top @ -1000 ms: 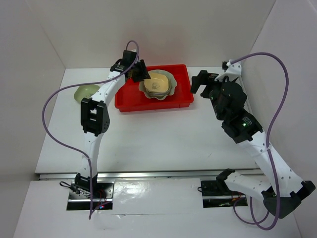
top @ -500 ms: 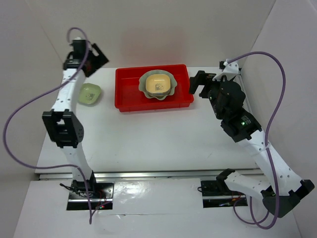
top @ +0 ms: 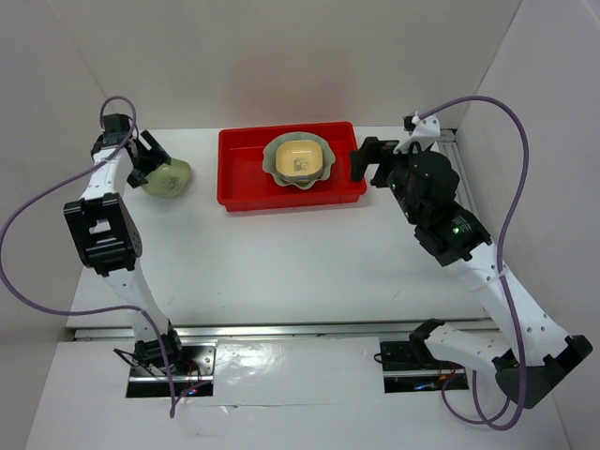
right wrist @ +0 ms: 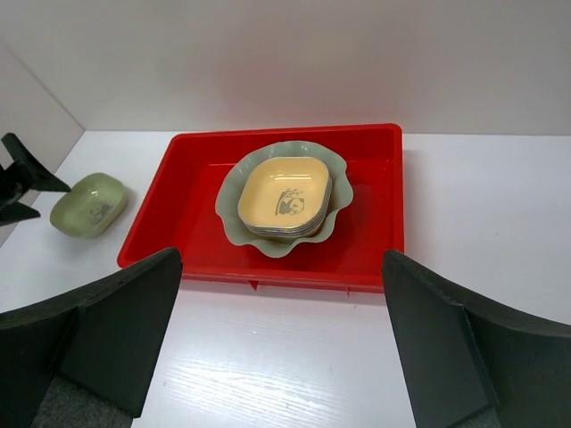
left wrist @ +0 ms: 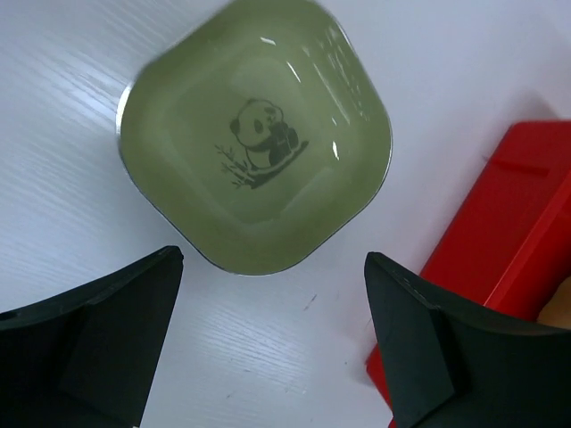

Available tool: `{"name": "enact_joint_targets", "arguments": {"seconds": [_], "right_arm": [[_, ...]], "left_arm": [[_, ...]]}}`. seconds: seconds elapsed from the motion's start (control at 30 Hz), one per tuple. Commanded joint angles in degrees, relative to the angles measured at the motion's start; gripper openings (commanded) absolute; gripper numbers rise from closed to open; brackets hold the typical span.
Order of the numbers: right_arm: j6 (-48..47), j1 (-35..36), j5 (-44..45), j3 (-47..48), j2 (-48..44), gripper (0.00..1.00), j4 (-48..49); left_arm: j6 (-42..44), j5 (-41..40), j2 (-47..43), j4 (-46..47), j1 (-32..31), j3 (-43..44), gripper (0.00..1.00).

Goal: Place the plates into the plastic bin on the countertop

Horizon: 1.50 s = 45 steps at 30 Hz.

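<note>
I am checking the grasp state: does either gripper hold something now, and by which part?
Nothing is held. The left gripper has its jaws open near the green plate, which lies free on the countertop. The right gripper is open and empty too.

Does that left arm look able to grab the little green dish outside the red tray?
Probably yes. The left hand is open and close to the green dish, nothing lies between them, and the red tray sits apart to one side.
</note>
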Motion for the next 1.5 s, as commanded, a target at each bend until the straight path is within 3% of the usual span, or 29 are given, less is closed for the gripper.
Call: {"name": "enact_joint_targets", "arguments": {"seconds": [0.0,0.53,0.7,1.0,1.1,1.2,1.27,1.3,1.47], "right_arm": [[-1.0,-0.3,-1.0,-0.6,-0.4,1.0,1.5],[-1.0,-0.3,-1.0,-1.1,0.7,1.0,1.5],[-1.0,-0.3,-1.0,-1.1,0.7,1.0,1.5],[-1.0,-0.3,-1.0,-1.1,0.7,1.0,1.5],[-1.0,-0.3,-0.4,-1.6,0.7,1.0,2.1],[-1.0,-0.3,-0.4,-1.6,0.7,1.0,2.7],[-1.0,-0.3,-0.4,-1.6,0.7,1.0,2.7],[-1.0,-0.3,-0.4,-1.1,0.7,1.0,2.7],[-1.0,-0.3,0.1,-1.1,0.7,1.0,2.7]], "left_arm": [[3.1,6.1,-1.0,9.7,-1.1,-3.8,0.96],[-3.3,-5.3,0.4,5.7,0.2,-9.6,0.85],[-5.1,-5.9,3.1,4.6,0.7,-9.1,0.84],[-6.7,-5.9,7.3,5.3,0.7,-7.9,0.7],[-7.2,-5.9,7.9,5.3,0.7,-7.3,0.53],[-7.2,-6.6,8.4,4.7,0.7,-6.7,0.22],[-7.2,-7.5,8.4,4.2,0.7,-6.0,0.11],[-7.2,-8.0,7.9,2.7,0.7,-5.3,0.0],[-6.6,-11.0,2.5,-1.2,0.1,0.6,0.0]]}}
